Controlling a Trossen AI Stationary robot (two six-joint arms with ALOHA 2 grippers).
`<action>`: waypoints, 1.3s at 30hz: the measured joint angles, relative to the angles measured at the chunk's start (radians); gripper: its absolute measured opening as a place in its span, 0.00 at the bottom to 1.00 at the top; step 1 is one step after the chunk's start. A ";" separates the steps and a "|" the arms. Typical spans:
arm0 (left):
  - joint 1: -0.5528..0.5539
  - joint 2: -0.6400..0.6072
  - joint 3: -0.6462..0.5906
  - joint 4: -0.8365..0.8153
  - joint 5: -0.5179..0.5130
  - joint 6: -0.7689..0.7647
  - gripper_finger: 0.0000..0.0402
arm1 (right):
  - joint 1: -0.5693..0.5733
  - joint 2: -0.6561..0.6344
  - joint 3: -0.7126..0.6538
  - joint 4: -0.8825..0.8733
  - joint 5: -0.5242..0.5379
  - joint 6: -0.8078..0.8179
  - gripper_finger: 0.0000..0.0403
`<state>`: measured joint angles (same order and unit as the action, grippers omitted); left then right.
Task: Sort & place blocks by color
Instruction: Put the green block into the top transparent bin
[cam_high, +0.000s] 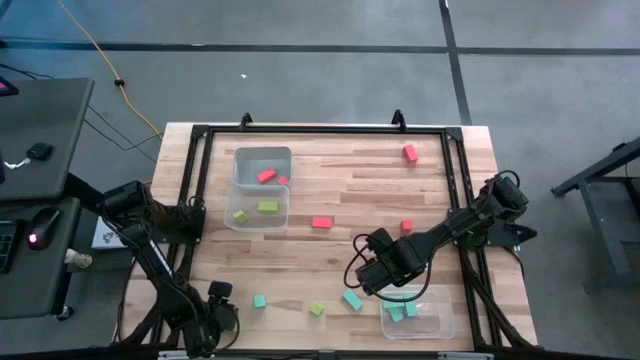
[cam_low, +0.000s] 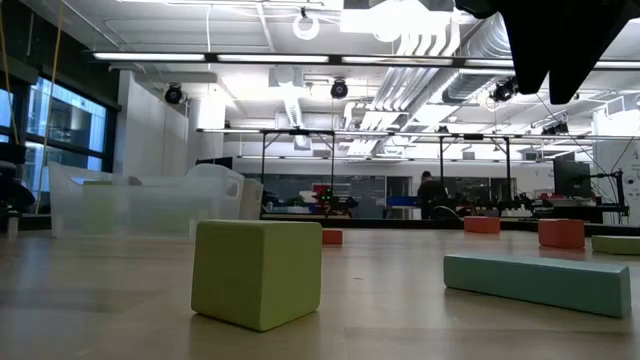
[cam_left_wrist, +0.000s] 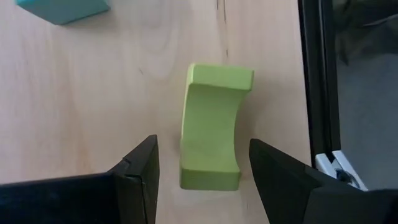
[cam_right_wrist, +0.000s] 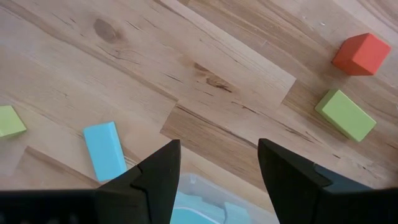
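left gripper (cam_left_wrist: 202, 142) hung at the table's near edge with its two dark fingers spread wide, and a lime green arch-shaped block (cam_left_wrist: 211, 137) lay on the wood in the gap between them, touching neither finger. a black frame rail (cam_left_wrist: 317, 81) ran just beside that block, and a small teal block (cam_high: 259, 300) lay a little past it on the light wooden table (cam_high: 340, 185).

further along the same near edge sat a lime green cube (cam_high: 316, 309) and, beside it, a teal bar (cam_high: 352, 299). right gripper (cam_right_wrist: 217, 144) hovered above the inner rim of a clear plastic tub (cam_high: 440, 325) at the near right corner, its fingers parted and nothing between them; several teal pieces (cam_high: 403, 311) lay inside that tub. its wrist view also caught a red cube (cam_right_wrist: 362, 53) and a lime green bar (cam_right_wrist: 346, 114) lying close together on the bare wood.

toward the middle, a red bar (cam_high: 321, 222) lay loose, well apart from the grippers. beyond it on the left, two more clear tubs stood end to end: the nearer one (cam_high: 284, 222) held lime green blocks (cam_high: 267, 207), the farther one (cam_high: 240, 160) red blocks (cam_high: 266, 175). another red block (cam_high: 410, 152) lay alone near the far right corner.
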<state>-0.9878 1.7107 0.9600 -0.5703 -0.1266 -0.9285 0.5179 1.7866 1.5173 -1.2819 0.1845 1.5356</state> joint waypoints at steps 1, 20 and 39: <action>0.000 0.000 0.000 -0.003 -0.007 -0.001 0.45 | 0.000 0.000 0.000 0.000 0.000 0.000 0.51; 0.001 0.039 0.001 -0.002 0.012 0.019 0.30 | 0.000 0.000 0.000 0.009 0.000 0.000 0.51; 0.104 -0.066 -0.002 -0.132 0.026 0.224 0.02 | 0.000 0.000 0.000 0.032 0.037 0.001 0.51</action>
<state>-0.8840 1.6447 0.9581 -0.7024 -0.1008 -0.7043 0.5178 1.7866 1.5173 -1.2499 0.2219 1.5364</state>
